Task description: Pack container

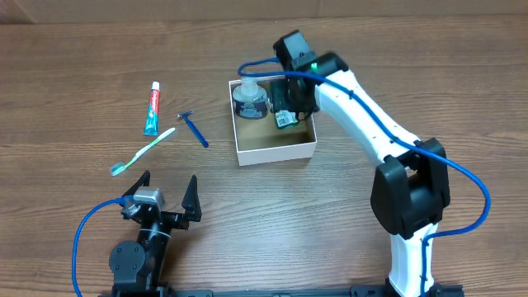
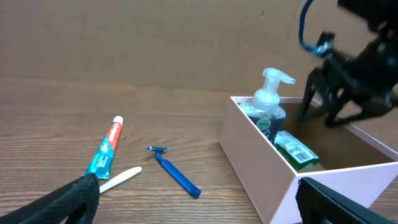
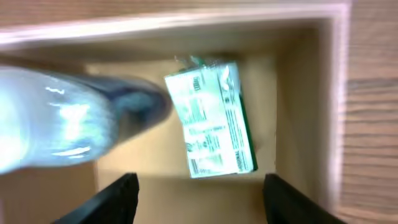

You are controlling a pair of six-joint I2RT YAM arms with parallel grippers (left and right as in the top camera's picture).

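The container (image 1: 276, 151) is a white square box with a brown inside, at the table's middle back; it also shows in the left wrist view (image 2: 261, 180) and the right wrist view (image 3: 339, 74). Inside it stand a clear pump bottle (image 1: 249, 97) (image 2: 268, 106) (image 3: 68, 118) and a green-and-white packet (image 1: 285, 118) (image 2: 297, 151) (image 3: 211, 127). My right gripper (image 1: 294, 97) (image 3: 199, 199) is open and empty, hovering over the box above the packet. My left gripper (image 1: 167, 194) (image 2: 199, 205) is open and empty near the front left.
Left of the box lie a toothpaste tube (image 1: 152, 108) (image 2: 104, 149), a pale green toothbrush (image 1: 143, 152) (image 2: 119, 179) and a blue razor (image 1: 194, 129) (image 2: 174, 170). Blue cables run along both arms.
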